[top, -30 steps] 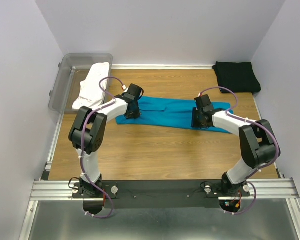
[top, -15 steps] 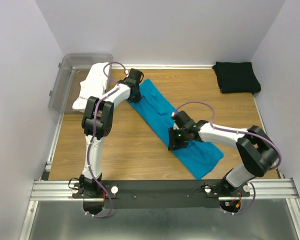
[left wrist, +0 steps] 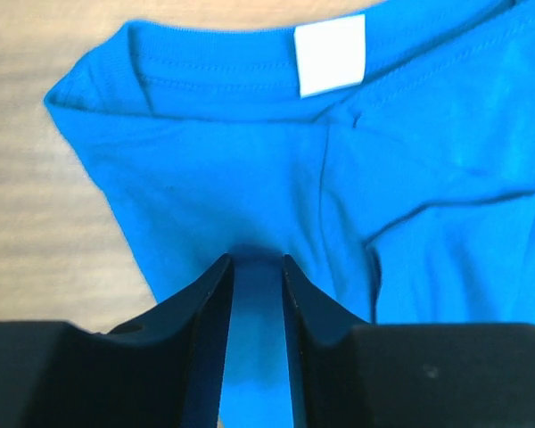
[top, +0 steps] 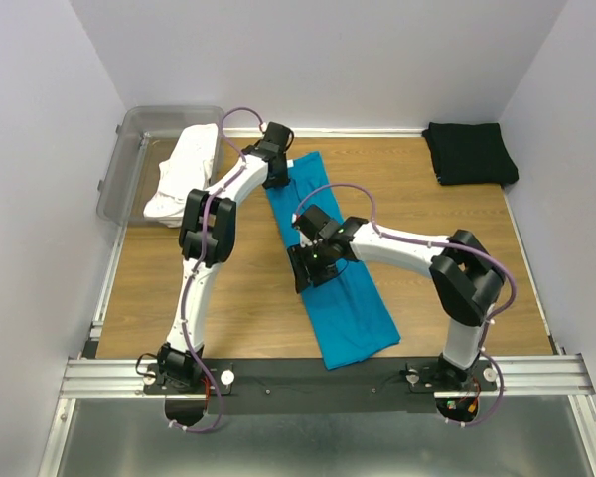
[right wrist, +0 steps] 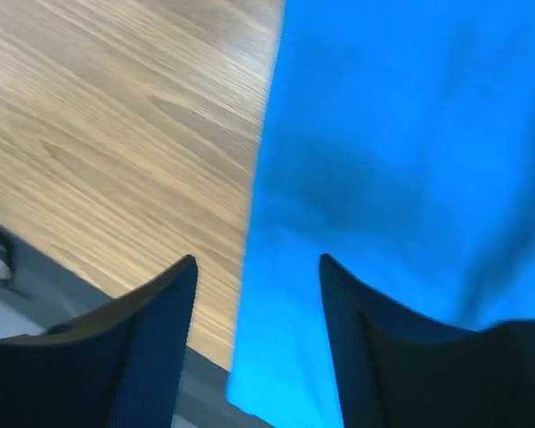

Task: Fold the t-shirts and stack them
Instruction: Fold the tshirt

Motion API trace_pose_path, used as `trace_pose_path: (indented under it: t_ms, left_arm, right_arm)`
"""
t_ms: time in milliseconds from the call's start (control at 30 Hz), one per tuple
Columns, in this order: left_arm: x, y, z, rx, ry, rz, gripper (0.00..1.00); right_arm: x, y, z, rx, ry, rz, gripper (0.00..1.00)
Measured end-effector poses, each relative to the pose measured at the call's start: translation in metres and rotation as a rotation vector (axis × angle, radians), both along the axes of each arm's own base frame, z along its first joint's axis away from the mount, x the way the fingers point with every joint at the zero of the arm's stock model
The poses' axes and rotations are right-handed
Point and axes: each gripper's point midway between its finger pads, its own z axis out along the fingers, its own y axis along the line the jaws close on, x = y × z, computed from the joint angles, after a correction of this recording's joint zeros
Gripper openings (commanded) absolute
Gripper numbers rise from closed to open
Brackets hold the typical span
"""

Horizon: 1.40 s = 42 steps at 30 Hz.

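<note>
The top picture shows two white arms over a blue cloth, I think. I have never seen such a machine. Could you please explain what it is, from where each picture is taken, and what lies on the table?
These are two robot arms bolted at the near edge of a wooden table. The top picture comes from a fixed camera above and behind them. The other two come from small cameras on the wrists, so each shows its own black fingers. A long, folded teal t-shirt lies in the middle. A folded black t-shirt sits in the far right corner, and a bunched white t-shirt lies at a clear tub on the far left. The left gripper is letting go of the teal cloth near the collar. The right gripper is open over the shirt's long edge and holds nothing.
</note>
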Motion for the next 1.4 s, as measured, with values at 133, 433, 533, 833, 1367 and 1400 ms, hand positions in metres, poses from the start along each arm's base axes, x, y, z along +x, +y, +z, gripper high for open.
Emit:
trace_pose_path:
  t_ms: [133,433,533,833,1367,1400]
  left_arm:
    - [-0.013,0.005,0.013,-0.016,0.008,0.026,0.41]
    - [-0.05,-0.021,0.093,-0.11,-0.088,0.043,0.41]
    - [-0.069,-0.053,0.093,-0.129,-0.085,-0.003,0.41]
    - [-0.111,-0.085,0.039,-0.106,0.045,-0.033,0.4]
    - [-0.067,-0.096,-0.004,-0.08,0.059,-0.02,0.37]
    - [-0.062,-0.096,-0.004,-0.08,0.052,-0.022,0.36]
  right_arm:
    - [0.006,-0.027,0.022,-0.087,-0.086,-0.028,0.69]
    - [-0.015,-0.087,0.032,-0.223,-0.131,-0.071,0.68]
    - [-0.025,-0.102,0.018,-0.277,-0.098,-0.066,0.67]
    - [-0.029,-0.11,0.014,-0.305,-0.088,-0.07,0.67]
    - [-0.023,-0.102,0.009,-0.314,-0.079,-0.067,0.67]
    - [-0.021,-0.1,0.009,-0.313,-0.081,-0.067,0.67]
